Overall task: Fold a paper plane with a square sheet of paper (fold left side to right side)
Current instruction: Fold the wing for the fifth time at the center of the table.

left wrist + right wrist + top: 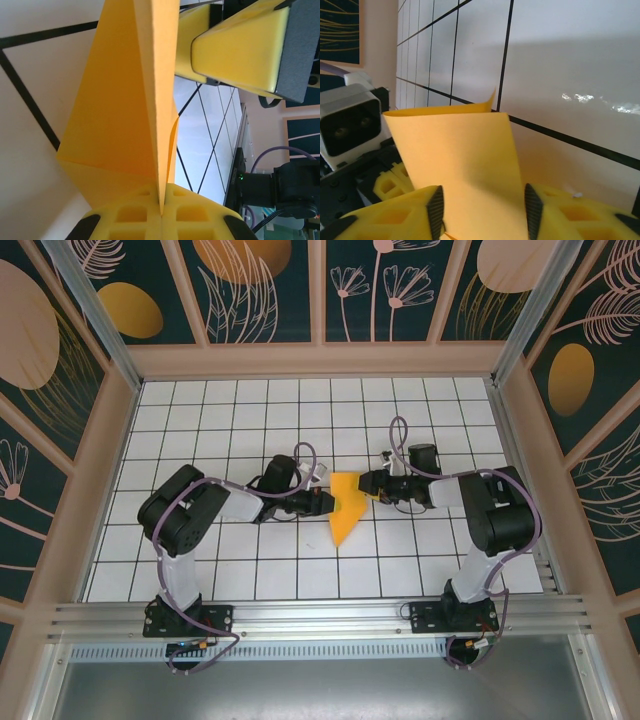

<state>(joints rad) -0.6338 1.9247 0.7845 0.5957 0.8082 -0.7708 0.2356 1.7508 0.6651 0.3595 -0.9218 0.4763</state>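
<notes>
Here, a partly folded orange paper [345, 512] lies near the middle of the white tiled table [230, 410], its point toward the arm bases. The left gripper [161, 212] is pinched tight on its upright crease. The right gripper [482, 207] stands partly open, with a paper flap between its fingers.

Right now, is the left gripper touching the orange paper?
Touching. The left wrist view shows the orange paper pinched in the seam between the closed pads of the left gripper.
</notes>
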